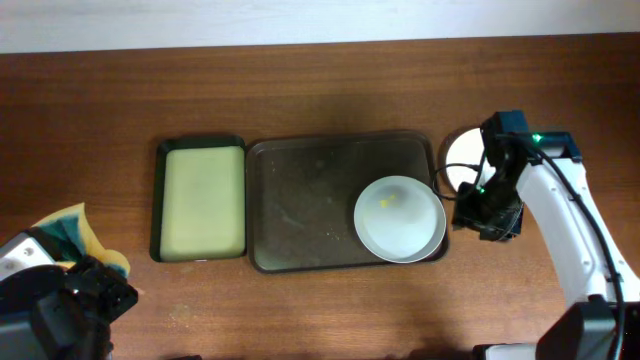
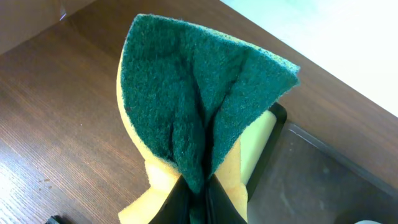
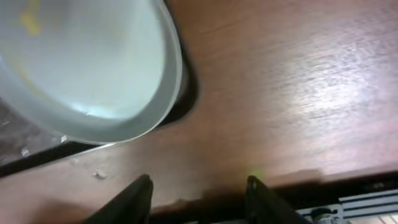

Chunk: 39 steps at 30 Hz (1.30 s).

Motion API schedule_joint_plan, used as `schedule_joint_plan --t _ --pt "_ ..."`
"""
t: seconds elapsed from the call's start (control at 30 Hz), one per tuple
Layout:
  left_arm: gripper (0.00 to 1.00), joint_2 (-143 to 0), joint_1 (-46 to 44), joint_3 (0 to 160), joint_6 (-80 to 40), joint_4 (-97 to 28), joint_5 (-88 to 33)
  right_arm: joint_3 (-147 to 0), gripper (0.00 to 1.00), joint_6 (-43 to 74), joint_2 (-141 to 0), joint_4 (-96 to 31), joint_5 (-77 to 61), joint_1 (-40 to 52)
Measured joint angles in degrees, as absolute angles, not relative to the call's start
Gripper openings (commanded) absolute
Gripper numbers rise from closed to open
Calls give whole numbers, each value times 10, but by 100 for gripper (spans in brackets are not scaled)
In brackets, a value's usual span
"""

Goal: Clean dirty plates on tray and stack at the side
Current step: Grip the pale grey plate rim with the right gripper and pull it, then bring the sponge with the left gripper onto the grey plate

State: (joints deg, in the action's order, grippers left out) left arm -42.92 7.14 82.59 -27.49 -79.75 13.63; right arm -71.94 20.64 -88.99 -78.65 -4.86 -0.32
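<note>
1. One dirty plate [image 1: 400, 218] lies on the tray [image 1: 300, 190], at its R end, w/ a yellow smear on its face. In the R wrist view it sits ahead and to the left of the R claw [image 3: 199, 194], its rim overhanging the tray edge toward the claw.
2. R claw: released, jaws apart, nothing between them. It is low over the bare table [image 3: 298, 74], just beside the tray's outer rim. Judgement: moving close by, so a short reach can take or steady the plate rim.
3. L claw [image 2: 196, 205]: clenched on the sponge [image 2: 199, 93]. The pinch at the lower edge folds the sponge, green scour face out, yellow foam behind. Judgement: held so the abrasive side meets the plate first.
4. L claw pos.: well apart from the dirty plate. The small black tray [image 1: 157, 200] is ahead and to its right, between the claw and the tray.
5. A white plate [image 1: 460, 158] rests on the table near the R claw, off the tray and partly hidden by the R arm [image 1: 560, 210]. Judgement: this is the stack pos.; the no. of plates in it cannot be told.
6. Task state (judgement): smear present, so this plate needs a scrub before stacking.
</note>
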Motion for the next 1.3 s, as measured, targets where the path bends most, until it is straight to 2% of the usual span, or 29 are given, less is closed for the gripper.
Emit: schedule_joint_plan --t 0.1,0.13,0.2,0.23,0.4,0.47,0.6,0.63,0.7,0.73,0.8,0.9,1.0,1.13,1.17,1.2,1.23,1.3 --pt "7 -429 71 826 -275 -799 135 -625 41 257 -896 -690 -50 1" --pt "7 -430 71 826 -275 -800 135 -588 38 269 -896 -616 -61 12" --pt "8 -430 71 825 -275 -799 135 -547 29 283 -899 -552 -74 28" --pt "8 -430 71 825 -275 -800 135 -543 27 294 -899 -532 -76 28" --pt "8 -430 71 825 -275 -800 135 -536 25 316 -934 -505 -79 29" --pt "9 -430 71 825 -275 -800 135 -519 12 317 -941 -490 -80 29" --pt "9 -430 71 825 -275 -800 135 -515 9 322 -942 -485 -84 30" --pt "9 -430 71 825 -275 -800 135 -513 4 322 -942 -484 -85 30" --pt "6 -430 71 825 -275 -801 135 -503 4 326 -941 -460 -90 30" --pt "0 -430 71 825 -275 -801 135 -503 4 325 -941 -446 -95 30" --pt "0 -430 71 825 -274 -801 132 -505 4 270 -941 -411 -116 32" --pt "0 -431 71 824 -275 -795 113 -579 4 193 -952 -450 -124 37" --pt "0 -457 71 824 -267 -801 98 -623 4 141 -962 -388 -121 70" --pt "0 -511 71 823 -253 -808 69 -623 4 131 -1020 -298 -120 137" --pt "0 -520 71 823 -238 -808 49 -623 15 131 -1042 -282 -117 154" --pt "0 -524 71 823 -224 -808 35 -623 55 131 -1054 -277 -114 165" --pt "0 -532 71 823 -199 -808 13 -623 63 131 -1062 -277 -110 171" --pt "0 -564 71 824 -158 -819 -27 -641 67 128 -1061 -319 -108 163"
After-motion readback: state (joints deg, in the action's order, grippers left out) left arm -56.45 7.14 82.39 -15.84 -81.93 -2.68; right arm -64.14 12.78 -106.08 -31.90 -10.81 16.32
